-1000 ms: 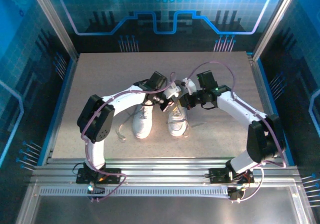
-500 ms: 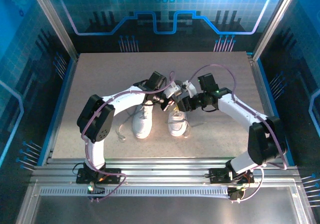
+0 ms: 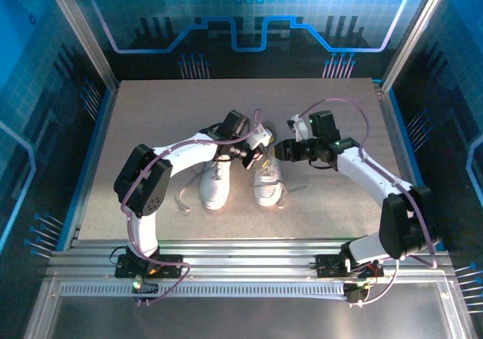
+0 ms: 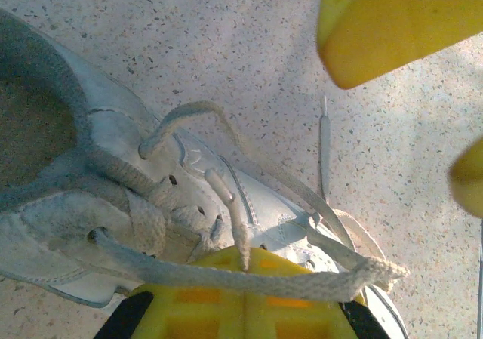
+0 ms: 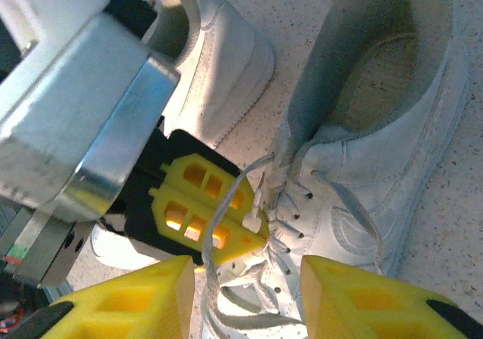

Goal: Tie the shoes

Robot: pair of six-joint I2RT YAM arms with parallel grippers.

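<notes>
Lying side by side near the middle of the table (image 3: 151, 120), the left shoe (image 3: 214, 189) and the right shoe (image 3: 266, 192) are pointing their rounded toes toward the arms' bases. Both are showing white, slightly creased uppers with rows of small eyelets and greyish linings inside the openings. In the right wrist view the right shoe (image 5: 377, 150) is gaping wide at the collar. A long white lace (image 4: 249, 282) is running out of the upper eyelets of this shoe and across the left gripper (image 4: 245, 267), whose yellow fingers (image 4: 181, 309) are pressing together on it, with a short end sticking up from between them. The same gripper (image 5: 226, 218) is appearing in the right wrist view too, clamped on the strand just above the shoe's laced front. The right gripper (image 5: 241, 309) is hovering close by with its fingers standing well apart, gripping nothing, and a slack strand is showing between them. From overhead, the left gripper (image 3: 253, 156) and the right gripper (image 3: 281, 150) are facing each other over the far end of the right shoe. A second lace (image 3: 183, 197) is trailing from the left shoe onto the table beside it. The tabletop is showing a pale, speckled, stone-like finish. Metal rails (image 3: 241, 252) are running along the near edge, and blue-lit walls (image 3: 249, 22) with circuit-style lines are enclosing the space
</notes>
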